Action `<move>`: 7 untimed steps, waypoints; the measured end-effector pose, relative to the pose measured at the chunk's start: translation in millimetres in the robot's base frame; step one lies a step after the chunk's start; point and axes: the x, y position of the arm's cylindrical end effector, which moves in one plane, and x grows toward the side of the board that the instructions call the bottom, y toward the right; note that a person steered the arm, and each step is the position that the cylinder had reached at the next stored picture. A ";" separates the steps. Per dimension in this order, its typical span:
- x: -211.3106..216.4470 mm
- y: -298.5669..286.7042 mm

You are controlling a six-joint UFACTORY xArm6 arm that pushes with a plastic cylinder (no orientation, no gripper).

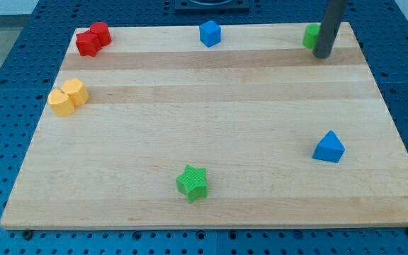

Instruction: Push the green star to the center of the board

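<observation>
Moving near the board's (211, 92) top right corner, my tip (323, 54) touches — or nearly touches — a green block (310, 35) just to its left, whose shape the rod hides. No jaws exist on this rod, so there is no spread or pinch to tell. The green star (193, 183) lies well apart from my tip, down-left near the bottom edge. A blue triangular block (329, 147) sits below my tip; a blue cube-like block (210, 33) lies left of it — the red block (93, 39) and yellow block (69, 98) lie farthest left.

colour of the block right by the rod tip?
Green block, partly hidden behind my tip; camera view.
</observation>
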 end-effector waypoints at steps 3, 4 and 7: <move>-41.3 -20.9; -37.6 -70.2; -97.9 -96.6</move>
